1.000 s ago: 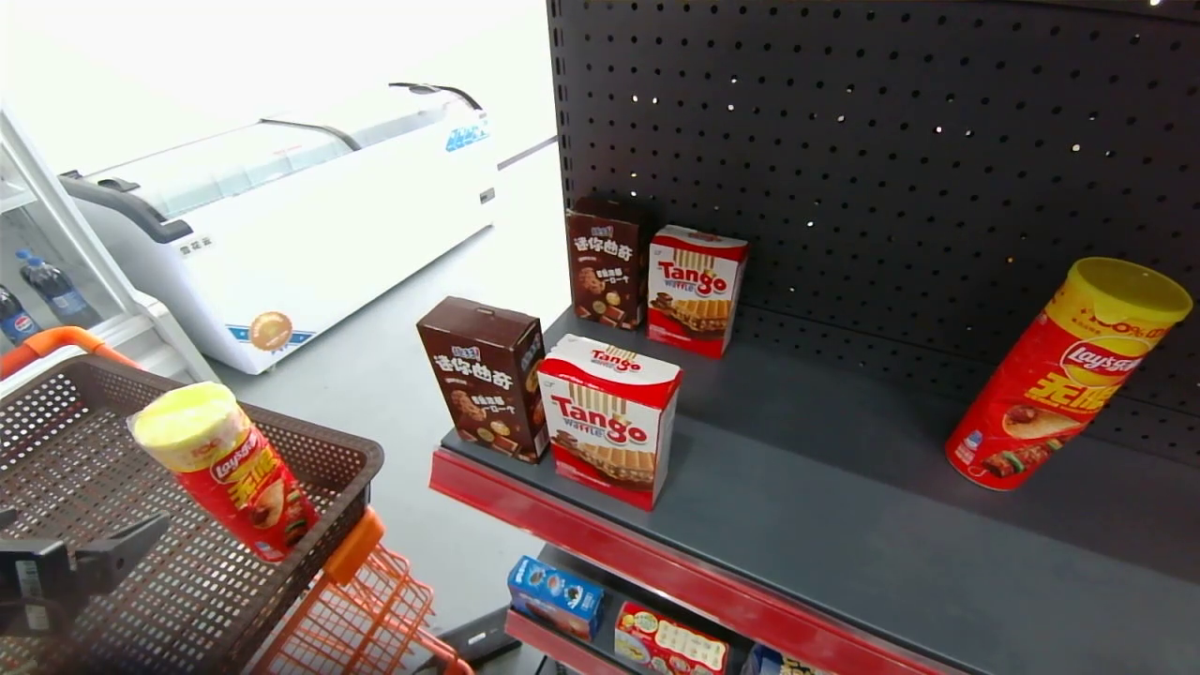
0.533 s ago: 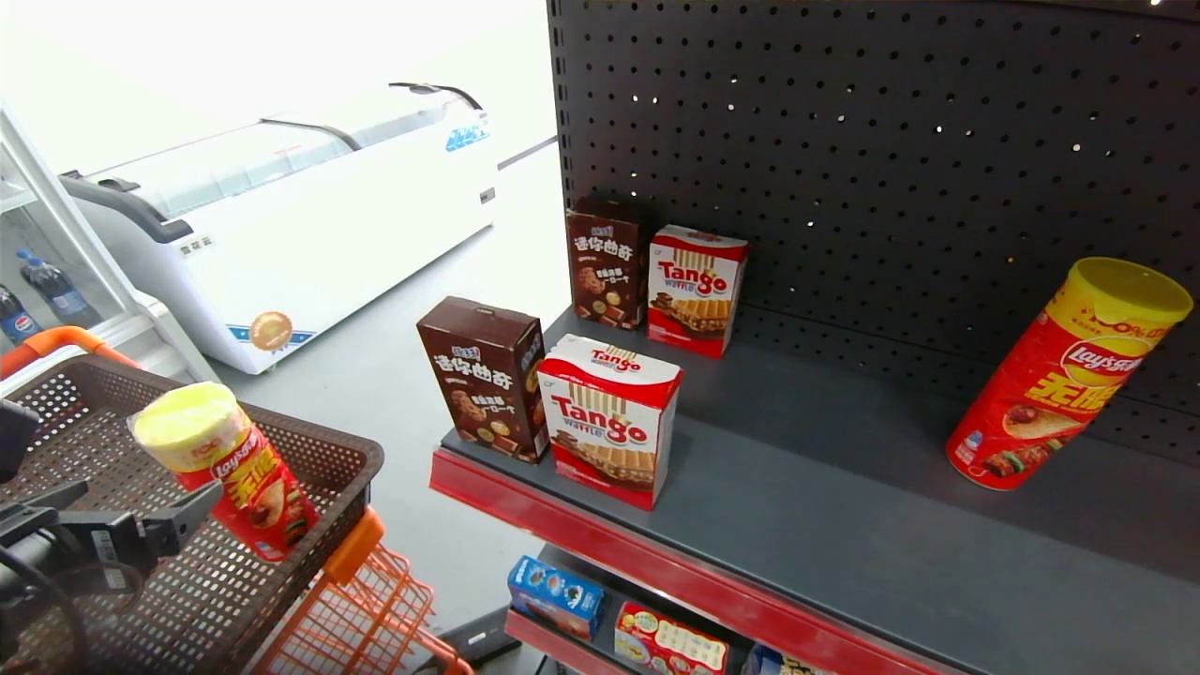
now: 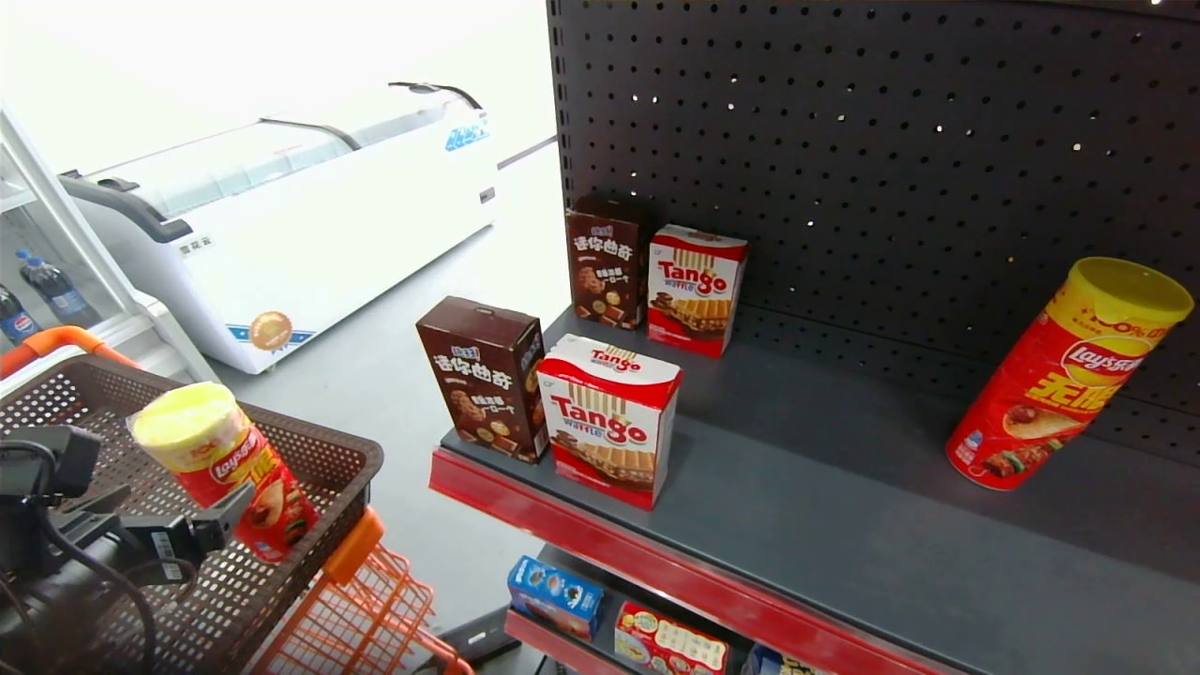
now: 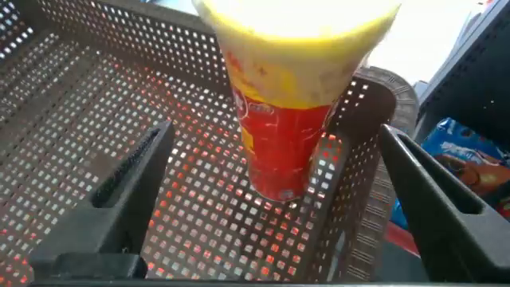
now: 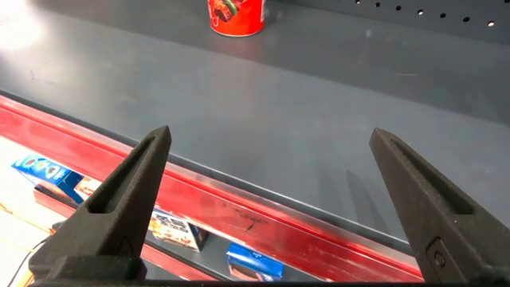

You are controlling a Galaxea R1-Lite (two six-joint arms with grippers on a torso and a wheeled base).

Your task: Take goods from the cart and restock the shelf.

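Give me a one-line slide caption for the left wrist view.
Open left tool lined up on the chip can in the cart basket.

Glossy chip can (image 3: 225,464) in perforated plastic basket (image 3: 309,450).

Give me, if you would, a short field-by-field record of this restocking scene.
Cart: brown basket, holds one standing chip can
Left gripper: open, fingers either side of that can, not touching
Right gripper: open, above the shelf front
Shelf stock: four boxes at left end, second chip can at right
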